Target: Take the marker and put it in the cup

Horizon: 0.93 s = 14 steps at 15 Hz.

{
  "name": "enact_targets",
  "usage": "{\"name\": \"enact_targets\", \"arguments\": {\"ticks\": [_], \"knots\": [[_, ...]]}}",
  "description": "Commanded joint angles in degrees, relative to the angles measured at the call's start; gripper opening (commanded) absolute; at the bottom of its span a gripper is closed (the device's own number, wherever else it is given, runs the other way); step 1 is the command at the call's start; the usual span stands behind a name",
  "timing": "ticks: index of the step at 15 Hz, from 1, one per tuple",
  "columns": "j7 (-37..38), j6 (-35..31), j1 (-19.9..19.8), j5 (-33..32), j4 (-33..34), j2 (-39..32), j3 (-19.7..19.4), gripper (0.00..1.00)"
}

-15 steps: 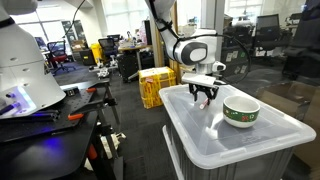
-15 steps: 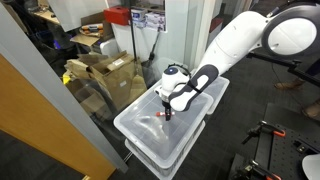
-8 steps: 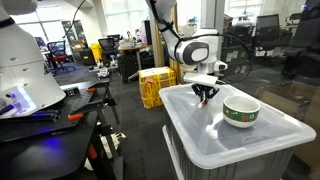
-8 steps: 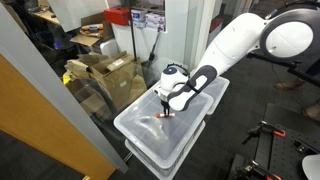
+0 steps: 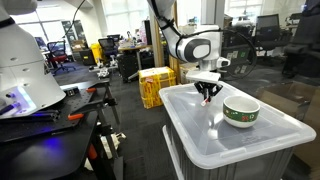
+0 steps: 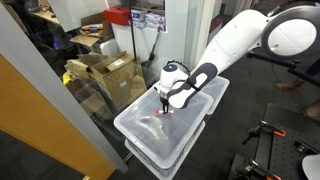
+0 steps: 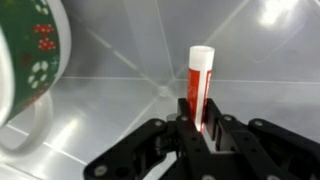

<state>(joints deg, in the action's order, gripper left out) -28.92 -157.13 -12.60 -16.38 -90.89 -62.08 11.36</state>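
Observation:
The marker [image 7: 198, 85] is a short red-orange stick with a white end, and in the wrist view it stands up from between the jaws. My gripper [image 7: 197, 126] is shut on its lower part, black fingers [image 7: 224, 133] pressing both sides. The cup [image 7: 30, 60], cream with a green patterned band, fills the left edge of the wrist view. In an exterior view the cup [image 5: 240, 111] stands on the clear plastic bin lid [image 5: 225, 140], just to the right of the gripper [image 5: 208, 97]. In an exterior view the gripper [image 6: 165, 111] hangs over the lid [image 6: 145, 135], and the arm hides the cup.
The bin lid ends in raised edges with a drop to the floor all round. Yellow crates [image 5: 155, 86] stand behind the bin. Cardboard boxes [image 6: 105, 70] lie beyond a glass panel. A cluttered workbench [image 5: 50, 112] stands to the side.
The jaws have gone from open to shut on the marker. The gripper has risen slightly above the lid with the marker in it.

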Motion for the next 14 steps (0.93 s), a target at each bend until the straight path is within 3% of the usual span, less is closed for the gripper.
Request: {"name": "enact_targets", "arguments": {"ticks": [1,9,14], "knots": [[2.8,-3.9,2.7,0.6,-5.8,6.6,-3.6,0.05],[9.8,-14.2,10.0,-1.4,-13.2,14.7,-13.0,0.05],[17.7,-22.3,19.9,-2.1,-16.9,16.6,-25.2,0.05]]}}
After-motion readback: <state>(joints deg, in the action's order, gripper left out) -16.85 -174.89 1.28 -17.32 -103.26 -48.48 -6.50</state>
